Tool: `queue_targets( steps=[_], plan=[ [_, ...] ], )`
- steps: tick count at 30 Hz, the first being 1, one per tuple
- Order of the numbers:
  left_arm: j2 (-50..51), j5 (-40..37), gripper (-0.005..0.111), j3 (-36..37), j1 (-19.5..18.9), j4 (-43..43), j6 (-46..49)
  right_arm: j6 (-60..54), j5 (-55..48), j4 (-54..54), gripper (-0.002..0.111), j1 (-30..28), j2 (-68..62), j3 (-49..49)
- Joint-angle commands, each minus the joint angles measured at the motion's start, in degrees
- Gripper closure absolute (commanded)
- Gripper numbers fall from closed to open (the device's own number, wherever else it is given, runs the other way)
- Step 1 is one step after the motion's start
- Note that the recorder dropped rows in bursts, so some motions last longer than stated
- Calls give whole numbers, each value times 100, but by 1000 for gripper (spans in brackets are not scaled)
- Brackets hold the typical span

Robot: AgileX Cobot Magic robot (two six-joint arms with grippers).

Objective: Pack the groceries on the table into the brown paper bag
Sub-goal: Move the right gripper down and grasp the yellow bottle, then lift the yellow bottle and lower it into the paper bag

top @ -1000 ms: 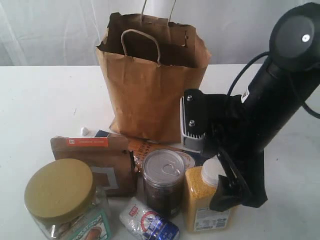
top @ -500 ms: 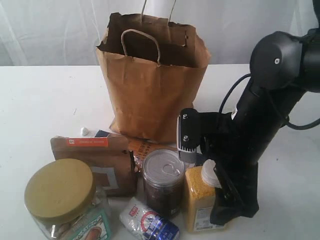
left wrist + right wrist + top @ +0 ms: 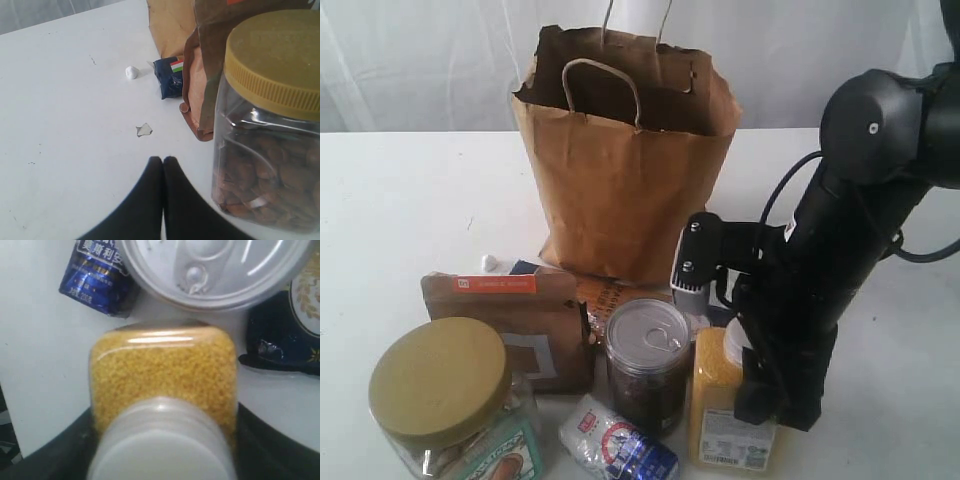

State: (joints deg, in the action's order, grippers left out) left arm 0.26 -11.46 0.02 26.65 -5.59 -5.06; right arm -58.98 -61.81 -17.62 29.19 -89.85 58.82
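Presently, as seen from the floor:

- Right claw [image 3: 752, 385]: lowered over the white-capped yellow-grain bottle [image 3: 718, 400], one dark jaw on either side of the cap. I cannot tell whether the jaws actually press on it or only flank it.
- Yellow-grain bottle: upright on the table [image 3: 410, 200], directly beneath the right claw.
- Dark-filled clear can [image 3: 648, 365]: upright, just beside the right claw, its side close against the bottle.
- Small white-blue packet [image 3: 618, 445]: lying flat, near the right claw, beside the can's foot.
- Blue-orange spaghetti pack [image 3: 290, 335]: flat on the table, just past the bottle from the right claw, partly behind the can.
- Brown paper bag [image 3: 620, 180]: standing open-mouthed, handles up, beyond the right claw and above its level.
- Left claw [image 3: 163, 159]: fingers pressed together, nothing between them, well above bare tabletop.
- Gold-lidded clear jar [image 3: 270, 135]: upright, just beside the left claw, not touching it.
- Brown pouch with orange label [image 3: 210, 60]: standing behind the jar, farther from the left claw.
- White crumb [image 3: 131, 72] and small scrap [image 3: 144, 130]: loose on the table ahead of the left claw
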Motion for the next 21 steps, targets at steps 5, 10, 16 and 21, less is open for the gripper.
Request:
queue_targets(
  steps=[5,10,16,21],
  plan=[
    [-26,-12,107,-2,-3,6,-5,1063,-374,-16,108,11,324,-1],
    [-26,-12,107,-2,-3,6,-5,1500,-630,-16,108,11,1089,272],
    [-26,-12,107,-2,-3,6,-5,2435,662,-202,108,11,2077,1430],
    [-26,-12,107,-2,-3,6,-5,2566,2273,-1809,108,11,2077,2346]
  ],
)
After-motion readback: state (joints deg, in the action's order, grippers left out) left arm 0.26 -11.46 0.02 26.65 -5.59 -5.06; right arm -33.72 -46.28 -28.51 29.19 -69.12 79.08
